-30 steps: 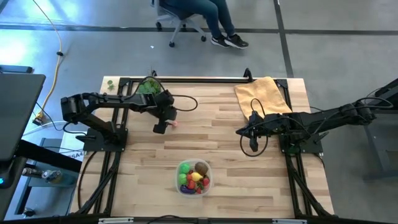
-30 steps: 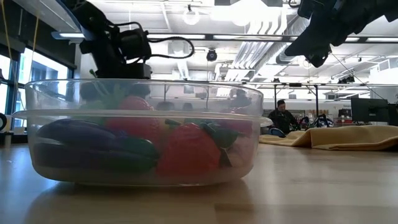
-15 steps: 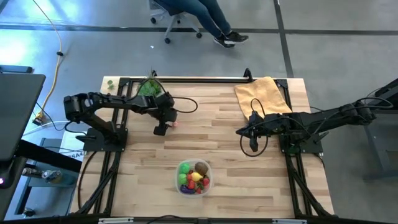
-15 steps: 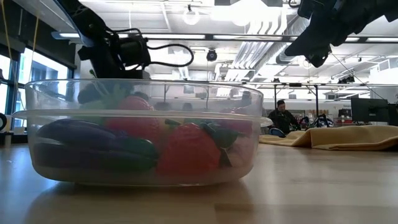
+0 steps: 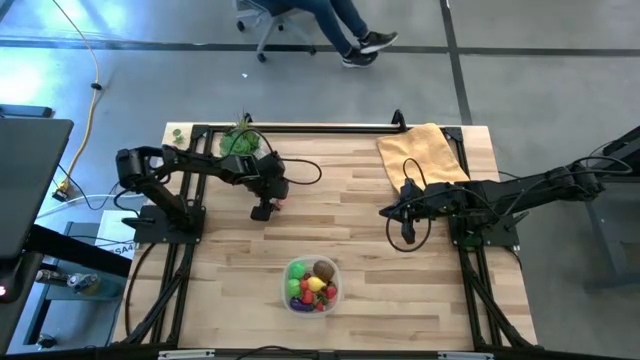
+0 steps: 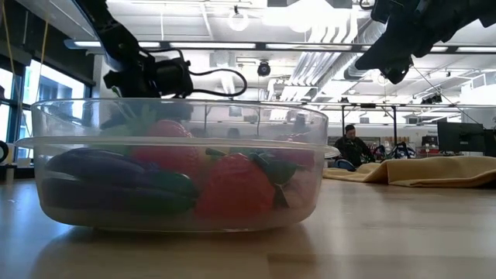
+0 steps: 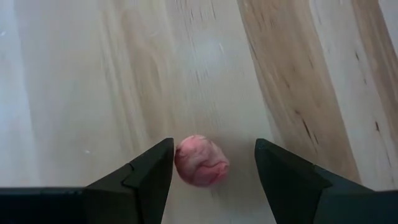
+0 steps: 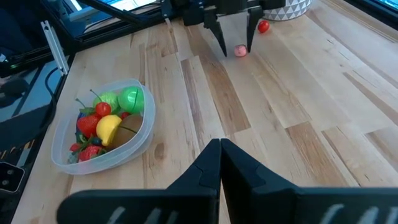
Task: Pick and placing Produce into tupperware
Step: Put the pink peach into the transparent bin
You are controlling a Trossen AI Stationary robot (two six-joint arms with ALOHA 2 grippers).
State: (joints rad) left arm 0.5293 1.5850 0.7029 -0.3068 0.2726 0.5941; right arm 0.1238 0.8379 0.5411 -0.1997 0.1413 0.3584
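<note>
Left gripper [image 7: 211, 171]: held spread wide just above the wooden table [image 5: 350, 230], nothing gripped; a small pink fruit [image 7: 201, 161] is framed between the two fingers, nearer one of them, and contact cannot be told.
Pink fruit: seen lying on the boards at the gripper's tip in the high view [image 5: 279, 200], toward 10 o'clock from the table's middle.
Red berry [image 8: 263, 26]: spotted just beyond the pink fruit, beside a white pot [image 8: 287, 7].
Right gripper [image 8: 221, 149]: parked in the air at about 3 o'clock of the table, fingers pressed together, nothing held.
Tupperware [image 5: 312, 284]: set at 6 o'clock, near the front edge, well apart from both grippers.
Produce [image 8: 107, 119]: piled inside the tub; a yellow lemon, a brown kiwi, green pieces and red berries are made out.
Yellow cloth [image 5: 424, 152]: laid at 1 o'clock, by the far edge.
</note>
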